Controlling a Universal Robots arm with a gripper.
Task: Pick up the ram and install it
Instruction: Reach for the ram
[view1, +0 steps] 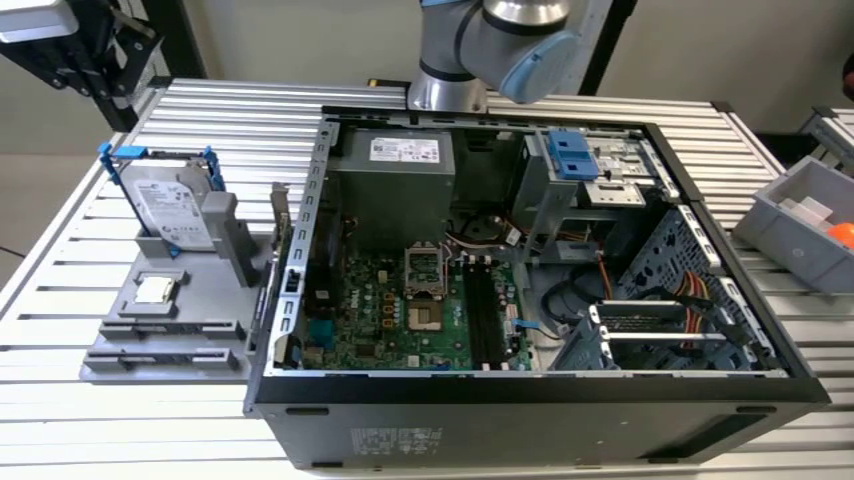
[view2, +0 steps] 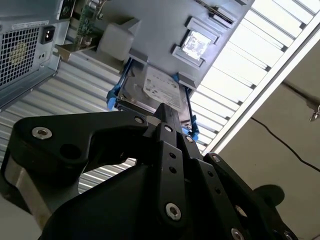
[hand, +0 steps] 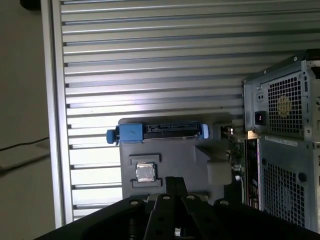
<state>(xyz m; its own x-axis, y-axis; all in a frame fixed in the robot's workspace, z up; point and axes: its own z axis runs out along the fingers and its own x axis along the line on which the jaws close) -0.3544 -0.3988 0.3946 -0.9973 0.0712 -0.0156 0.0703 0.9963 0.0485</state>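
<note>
Ram (hand: 239, 156) stands on edge at front of gray fixture (hand: 180, 155), long axis toward computer case. Gripper (hand: 175, 181) hangs apart above fixture, fingers pressed together, empty. Ram lies off toward front of fixture from fingertips, which line up nearer CPU chip (hand: 145, 171)

Open computer case (view1: 534, 410), hard drive (view1: 171, 205) upright in grey holder (view1: 134, 330), ram (view1: 280, 215) at front of holder
</note>
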